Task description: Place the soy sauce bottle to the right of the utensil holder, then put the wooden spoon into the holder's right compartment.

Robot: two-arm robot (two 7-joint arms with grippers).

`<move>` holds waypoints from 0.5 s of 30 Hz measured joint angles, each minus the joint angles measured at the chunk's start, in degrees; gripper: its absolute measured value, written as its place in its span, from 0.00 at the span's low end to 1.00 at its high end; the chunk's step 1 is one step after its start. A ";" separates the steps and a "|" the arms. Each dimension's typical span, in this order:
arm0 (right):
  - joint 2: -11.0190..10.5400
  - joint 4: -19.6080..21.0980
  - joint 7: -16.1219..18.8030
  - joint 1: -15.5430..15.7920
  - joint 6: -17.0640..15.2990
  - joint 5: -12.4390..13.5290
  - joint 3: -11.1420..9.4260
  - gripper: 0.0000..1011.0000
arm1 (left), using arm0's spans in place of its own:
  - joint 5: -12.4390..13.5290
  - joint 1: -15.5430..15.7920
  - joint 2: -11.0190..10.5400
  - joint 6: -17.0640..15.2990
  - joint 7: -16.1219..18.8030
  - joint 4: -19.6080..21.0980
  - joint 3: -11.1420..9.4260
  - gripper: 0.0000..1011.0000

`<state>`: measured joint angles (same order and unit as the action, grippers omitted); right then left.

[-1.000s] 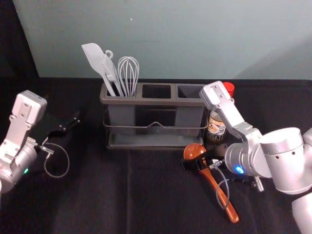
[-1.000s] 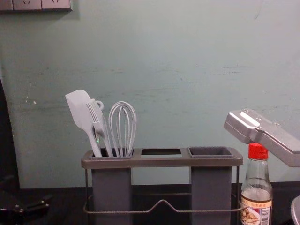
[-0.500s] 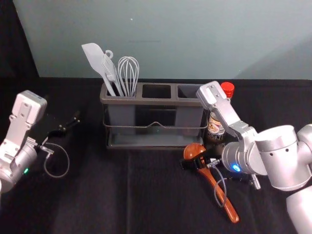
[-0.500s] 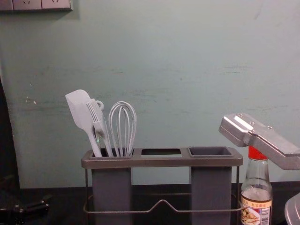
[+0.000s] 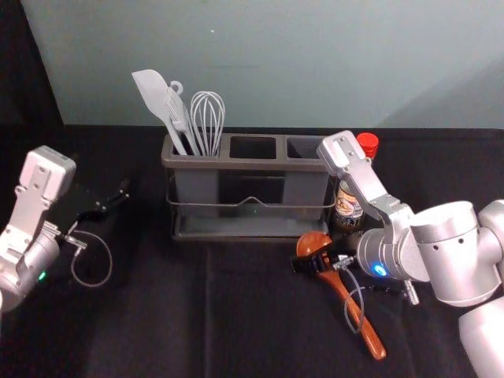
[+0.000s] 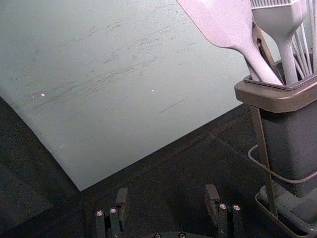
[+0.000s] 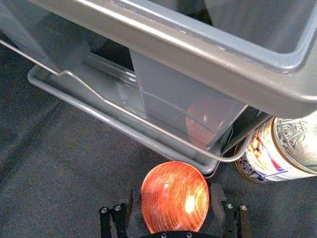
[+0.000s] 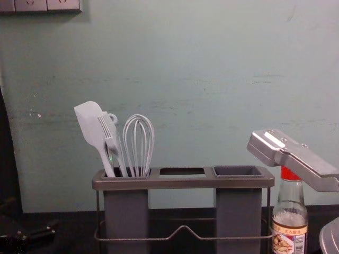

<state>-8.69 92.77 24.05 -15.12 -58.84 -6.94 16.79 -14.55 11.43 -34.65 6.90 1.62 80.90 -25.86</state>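
Observation:
My right gripper (image 5: 316, 261) is low at the wooden spoon (image 5: 355, 314), near its bowl. In the right wrist view, the open right gripper (image 7: 172, 201) has the spoon's bowl (image 7: 174, 197) between its fingers, with gaps beside it. The spoon lies on the dark cloth, in front of the utensil holder (image 5: 249, 164), handle toward the front right. The soy sauce bottle (image 5: 348, 206) stands upright just right of the holder, red cap (image 8: 290, 174) partly behind the right arm. My left gripper (image 5: 113, 202) is parked at the left; its wrist view shows the left gripper (image 6: 166, 201) open.
The holder's left compartment carries a spatula (image 8: 91, 124), a brush and a whisk (image 8: 139, 143). Its middle (image 5: 253, 147) and right (image 5: 305, 147) compartments have nothing standing in them. A wall (image 5: 276, 63) rises behind the table.
My right arm and gripper have shifted slightly left at the spoon, mostly in the first half second. The spoon, bottle, holder and left arm look unmoved.

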 joint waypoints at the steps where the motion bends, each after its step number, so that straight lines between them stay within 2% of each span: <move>1: 0.05 -0.07 0.11 0.00 0.01 -0.08 -0.04 0.99 | 0.00 0.00 0.00 0.00 0.00 0.00 0.00 0.99; 15: 0.72 -0.84 1.00 -0.12 0.57 -1.57 -0.61 0.99 | 0.00 0.00 0.00 0.00 0.00 0.00 0.00 0.99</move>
<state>-7.97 91.93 25.06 -15.24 -58.27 -8.50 16.18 -14.55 11.44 -34.65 6.91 1.62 80.90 -25.86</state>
